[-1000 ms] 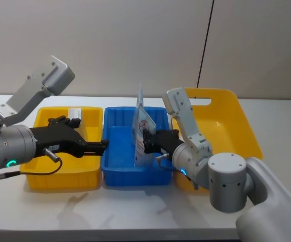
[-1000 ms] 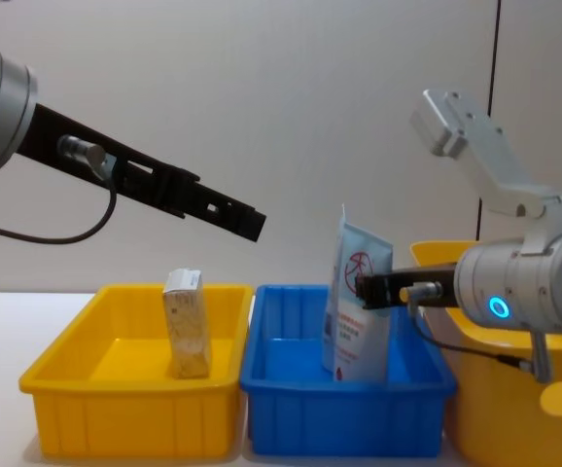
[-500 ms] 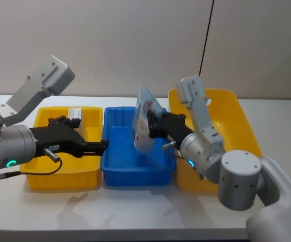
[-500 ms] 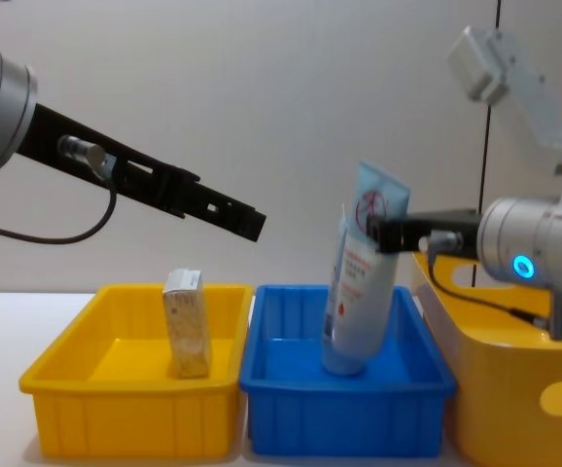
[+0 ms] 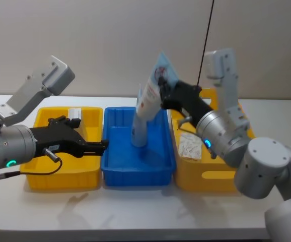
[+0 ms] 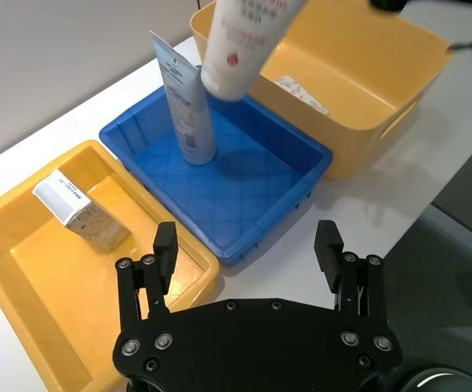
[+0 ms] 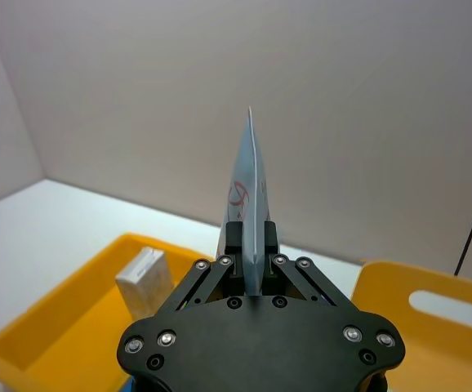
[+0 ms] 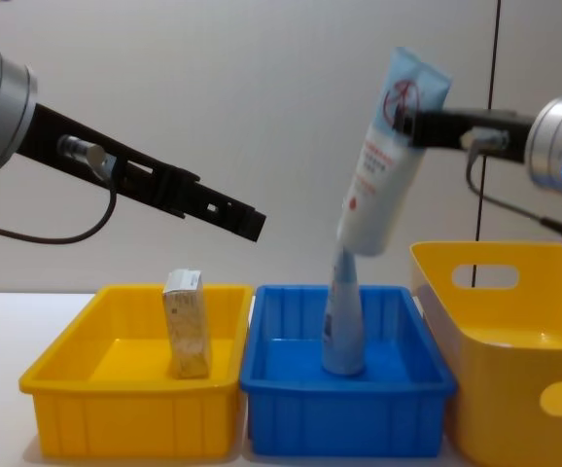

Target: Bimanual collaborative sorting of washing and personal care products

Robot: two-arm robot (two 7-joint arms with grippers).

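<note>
My right gripper [image 5: 166, 94] is shut on the crimped end of a pale-blue squeeze tube [image 5: 152, 96], which hangs tilted high above the blue bin [image 5: 135, 174]. In the chest view the held tube [image 8: 386, 165] has its cap end over a second tube [image 8: 342, 331] standing upright in the blue bin. A beige carton [image 5: 75, 113] stands in the left yellow bin [image 5: 60, 179]. A white patterned carton [image 5: 190, 146] lies in the right yellow bin [image 5: 216, 176]. My left gripper [image 5: 101, 146] hovers open and holds nothing, between the left yellow bin and the blue bin.
The three bins sit side by side on a white table [image 5: 145, 212], with bare tabletop in front of them. A black cable [image 5: 206, 40] hangs down the wall behind the right yellow bin.
My right gripper has lifted its tube up and out of the blue bin and tilted it, leaving the other tube standing there. The left arm has not moved.
</note>
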